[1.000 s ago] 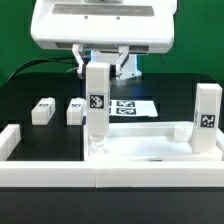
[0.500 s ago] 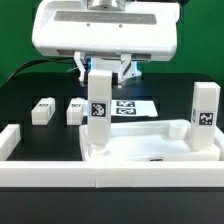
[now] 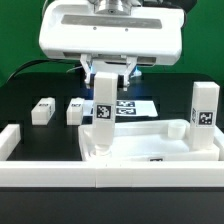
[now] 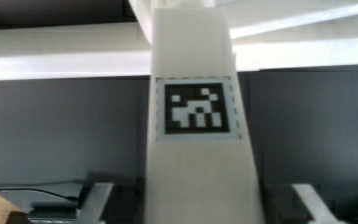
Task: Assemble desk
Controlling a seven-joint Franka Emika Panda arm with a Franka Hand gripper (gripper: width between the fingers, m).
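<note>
1. Gripper point(image 3: 106, 72): closed on the upper end of one leg post point(image 3: 100, 110). In the wrist view its fingers point(image 4: 101, 198) stand on either side of the post.
2. Held leg post: white, square in section, upright or very nearly so, with a black-white tag point(image 4: 195, 105) on the face towards the cameras. Its lower end sits at the corner of the desk panel point(image 3: 150, 148) on the exterior view's left. Whether it is fully seated cannot be told.
3. Desk panel: white, raised rim, lying flat on the black table point(image 3: 40, 135) at the near side, towards the exterior view's right.
4. Second leg post point(image 3: 205, 115): upright at the panel's corner on the exterior view's right, tag facing out.
5. Two more leg posts point(image 3: 42, 110) point(image 3: 74, 110): lying on the table, just beside each other, well apart from the panel, on the exterior view's left.
6. Marker board point(image 3: 132, 106): flat on the table behind the held post.
7. Rail point(image 3: 50, 172): long, low, white, along the front edge.
</note>
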